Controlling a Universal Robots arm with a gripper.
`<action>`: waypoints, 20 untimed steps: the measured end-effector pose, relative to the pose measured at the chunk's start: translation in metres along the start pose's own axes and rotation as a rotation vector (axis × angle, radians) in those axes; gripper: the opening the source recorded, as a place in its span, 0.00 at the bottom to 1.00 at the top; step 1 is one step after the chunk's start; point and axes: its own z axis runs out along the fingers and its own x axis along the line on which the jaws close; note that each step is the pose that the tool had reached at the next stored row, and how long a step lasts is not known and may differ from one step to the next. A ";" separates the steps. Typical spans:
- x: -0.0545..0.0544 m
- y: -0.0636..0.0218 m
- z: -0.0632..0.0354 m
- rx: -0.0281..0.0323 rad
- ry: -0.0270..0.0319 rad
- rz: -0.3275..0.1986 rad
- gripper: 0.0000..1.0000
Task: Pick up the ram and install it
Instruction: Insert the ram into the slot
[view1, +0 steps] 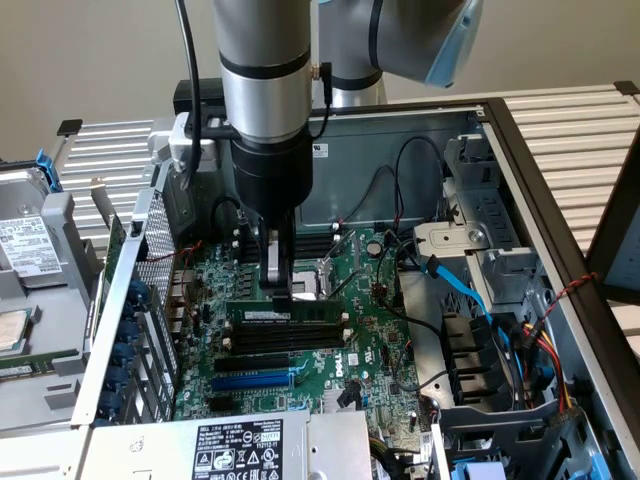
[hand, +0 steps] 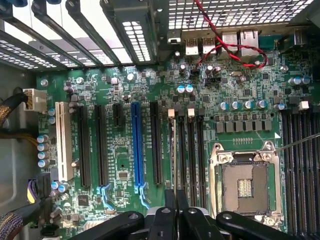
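Claw (view1: 281, 296) is low over the motherboard (view1: 375, 300), its fingers (hand: 170, 215) pinched together on the top edge of the ram (view1: 300, 313), right about mid-stick. The ram stands upright on its long edge, parallel to the blue slot (view1: 255, 380) and a few black slots (view1: 275, 345) beyond it, on its far side in the exterior view. Whether it has clicked home I cannot tell. This looks like the seating push, and it wants a dead-straight press: stick square to the board, both ends sinking together. That central grip helps. Any lean along the length would likely jam one end, and a thin board can slip if forced.
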 end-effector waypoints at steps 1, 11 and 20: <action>0.000 0.0000 0.0017 -0.0020 0.0004 0.000 0.12; -0.004 -0.0003 0.0064 -0.0060 0.0008 -0.004 0.12; -0.005 -0.0002 0.0084 -0.0027 0.0011 -0.024 0.12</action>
